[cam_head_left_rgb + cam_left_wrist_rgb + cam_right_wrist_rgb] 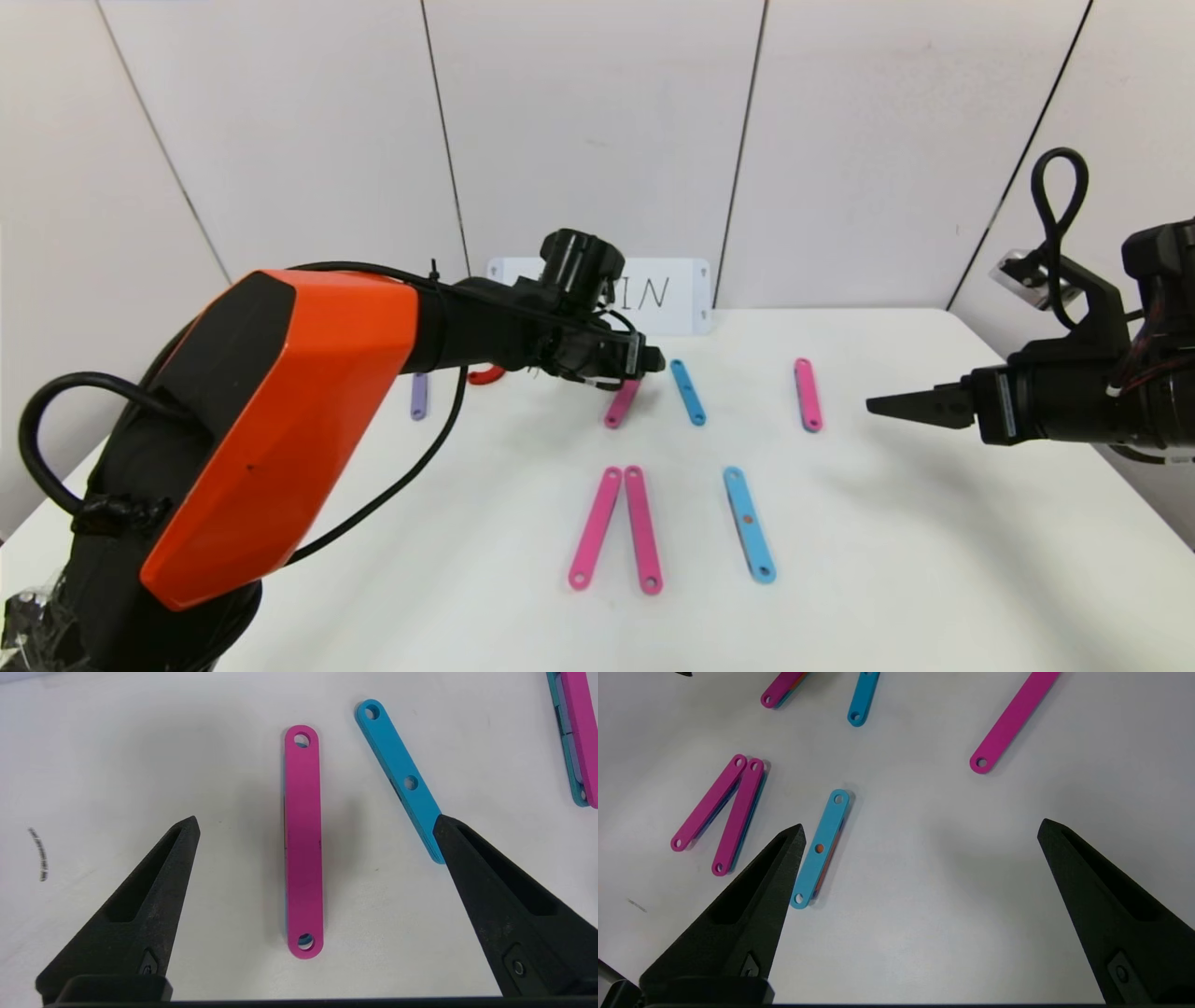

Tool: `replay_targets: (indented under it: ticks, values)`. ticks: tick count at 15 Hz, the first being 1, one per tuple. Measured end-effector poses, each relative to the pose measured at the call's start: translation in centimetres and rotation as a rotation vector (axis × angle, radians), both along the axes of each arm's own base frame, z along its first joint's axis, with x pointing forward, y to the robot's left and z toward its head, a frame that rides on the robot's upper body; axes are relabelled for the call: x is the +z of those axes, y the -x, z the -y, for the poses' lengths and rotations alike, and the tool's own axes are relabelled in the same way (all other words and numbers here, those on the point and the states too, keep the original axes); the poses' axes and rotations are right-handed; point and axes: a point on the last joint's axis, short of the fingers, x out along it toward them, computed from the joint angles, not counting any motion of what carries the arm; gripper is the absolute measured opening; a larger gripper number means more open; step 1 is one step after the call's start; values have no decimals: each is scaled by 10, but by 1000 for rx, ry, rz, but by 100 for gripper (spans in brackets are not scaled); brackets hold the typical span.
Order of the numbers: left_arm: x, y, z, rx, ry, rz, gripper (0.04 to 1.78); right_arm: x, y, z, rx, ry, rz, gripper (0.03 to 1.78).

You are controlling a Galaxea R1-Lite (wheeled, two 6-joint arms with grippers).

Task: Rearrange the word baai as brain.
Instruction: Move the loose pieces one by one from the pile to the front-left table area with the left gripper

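Note:
The strips of the word baai lie spread over the white table [896, 560]. My left gripper [316, 823] is open, and a pink strip [303, 840] lies flat on the table between its fingers, untouched. A blue strip [397, 765] lies just beside that one. In the head view this gripper [644, 359] hovers at the pink strip's [621, 403] far end. Nearer the front lie two pink strips [595, 527] meeting at their tops and a light-blue strip [749, 525]. My right gripper [878, 405] hangs open over bare table at the right.
A further pink strip [808, 395] lies right of the blue strip [688, 392]. A purple strip [419, 396] and a red curve [485, 375] show behind my left arm. A white card [667, 294] with handwriting leans on the back wall.

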Motion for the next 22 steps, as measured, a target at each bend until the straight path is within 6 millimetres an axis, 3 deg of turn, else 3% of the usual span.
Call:
replay_targets:
  ticks: [5,11,16,22]
  values:
    - [41,15,-30,34,-59,-12,175,-1,-1,-2,6,2,-4,174]
    - [88,34,-82,109,-125,-36,175,-3,-2,-4,13,1,-13,174]
    - [104,48,-109,147,-157,-90,175,-3,-3,-4,14,-1,-12,174]
    - [101,58,-148,165,-253,-167,175,8,-17,-4,8,-12,23,174]
